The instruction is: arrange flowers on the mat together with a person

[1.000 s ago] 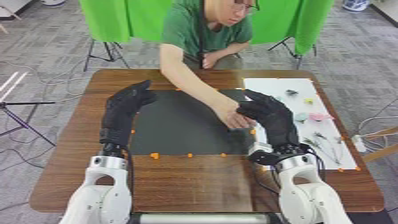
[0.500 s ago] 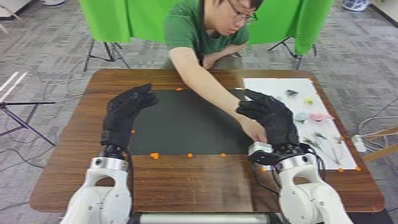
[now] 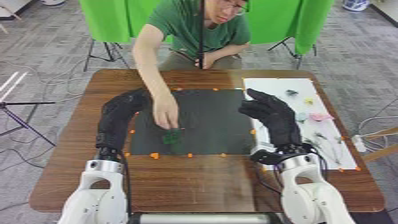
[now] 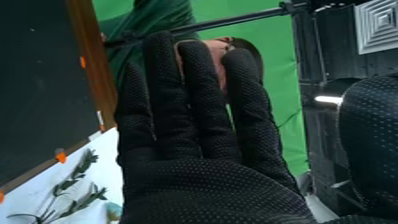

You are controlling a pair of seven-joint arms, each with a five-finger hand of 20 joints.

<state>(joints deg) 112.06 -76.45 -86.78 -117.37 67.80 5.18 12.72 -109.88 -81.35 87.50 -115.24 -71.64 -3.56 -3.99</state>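
Head view: the green sprig [image 3: 171, 136] is made out poorly against the dark mat [image 3: 213, 132]; its upper end is covered by the person's hand [image 3: 165, 112], in which it is held, and whether the mat is touched by it cannot be told. Part of the mat's edge is hidden behind the left hand [image 3: 118, 117], and part of the white sheet [image 3: 274, 85] is covered by the right hand [image 3: 271, 112]. In the right wrist view, the thumb of the right hand [image 4: 204, 190] is cut off by the frame, and so is a pale flower [image 4: 113, 211] close beside the palm.

The held sprig is placed between the two robot hands, nearer the left hand and touched by neither. The pink flower [image 3: 321, 117] and the leafy stems [image 3: 338, 141] are laid on the white sheet, to the right of the right hand and apart from it. The right hand is held open, its fingers straight and nothing gripped, above the border of mat and sheet. The left hand is held nearly closed and empty, beside the mat's left side. Orange markers [image 3: 155, 156] are set around the mat on the brown worktop [image 3: 204, 187].
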